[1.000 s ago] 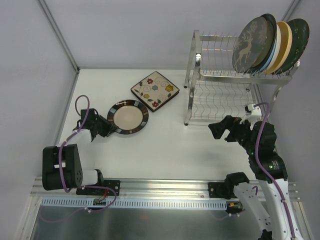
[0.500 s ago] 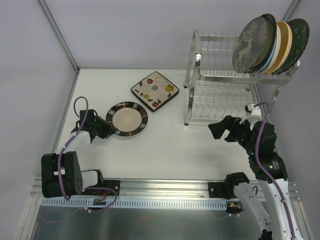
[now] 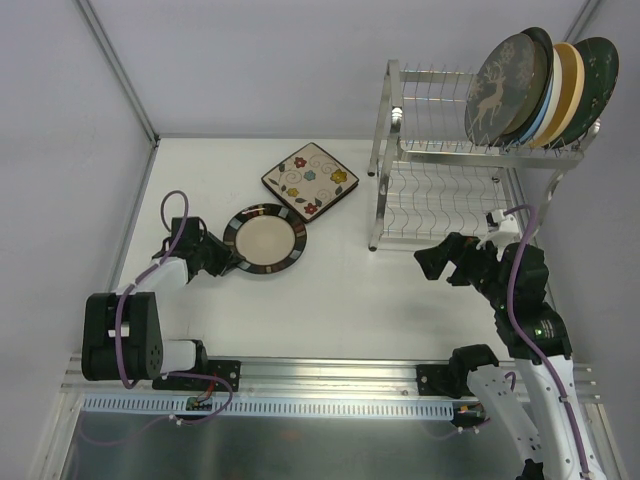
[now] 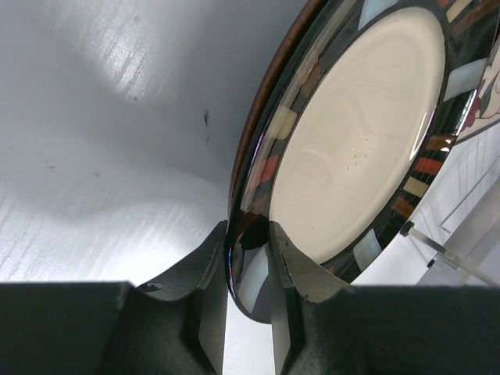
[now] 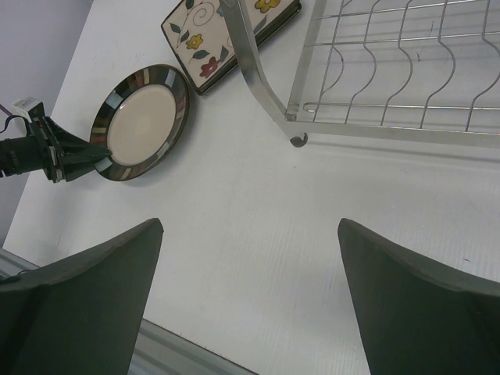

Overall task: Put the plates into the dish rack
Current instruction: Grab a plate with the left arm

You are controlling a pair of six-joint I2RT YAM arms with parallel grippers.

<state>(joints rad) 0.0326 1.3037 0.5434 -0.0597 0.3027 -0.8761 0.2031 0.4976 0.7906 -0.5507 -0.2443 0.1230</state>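
Brown-rimmed plate point(image 3: 265, 240) slightly farther right, face up, rim in closed left gripper point(image 4: 248, 266); right gripper point(image 5: 248, 234) open-jawed.

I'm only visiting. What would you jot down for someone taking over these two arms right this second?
Left gripper: shut on the rim of the brown-rimmed plate, low over the table.
Right gripper: open, empty, in front of the dish rack.
Done: several plates stand in the rack's upper shelf, the deer-patterned plate leftmost.
Left: rack the brown-rimmed plate, then the square floral plate lying flat on the table.
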